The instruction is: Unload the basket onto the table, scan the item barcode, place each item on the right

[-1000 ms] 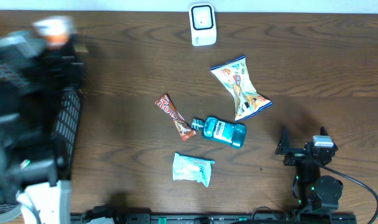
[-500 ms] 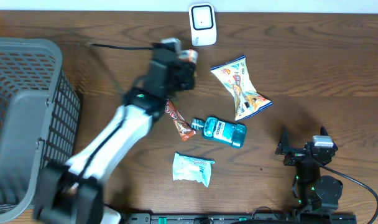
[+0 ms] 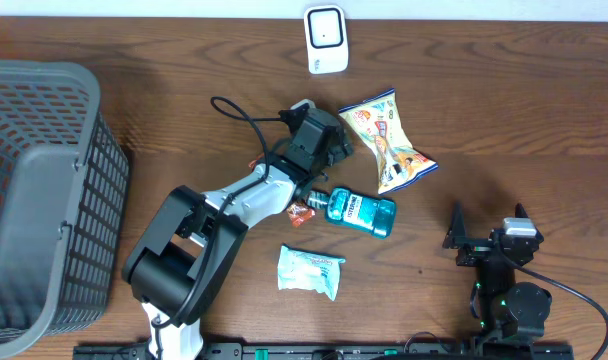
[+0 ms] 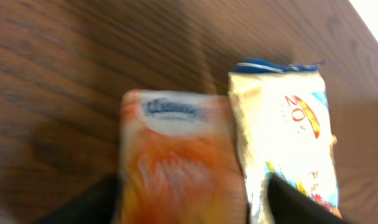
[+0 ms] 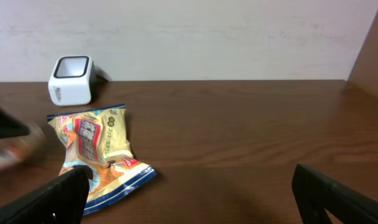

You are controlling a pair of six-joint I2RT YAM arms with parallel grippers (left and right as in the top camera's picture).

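Observation:
An orange tissue pack (image 4: 176, 155) with a white label is just being let go above the wooden table between the fingers of my left gripper (image 4: 192, 190). The jaws stand open around it: the right finger (image 4: 295, 202) is clear of the pack and sits over the snack bag (image 4: 288, 130). From overhead the left gripper (image 3: 319, 142) hides the pack, just left of the snack bag (image 3: 389, 140). The white barcode scanner (image 3: 326, 38) stands at the far edge. My right gripper (image 3: 494, 245) rests open at the near right with nothing in it (image 5: 192, 186).
A grey basket (image 3: 44, 190) fills the left side. A teal mouthwash bottle (image 3: 359, 212), a red candy bar (image 3: 302, 212) partly under the arm, and a white-blue tissue pack (image 3: 311, 272) lie mid-table. The scanner (image 5: 69, 79) and snack bag (image 5: 92, 152) also show from the right wrist.
My left arm swung from over the basket past the scanner and came down beside the snack bag with the orange pack. Its jaws have widened. The right arm has not moved.

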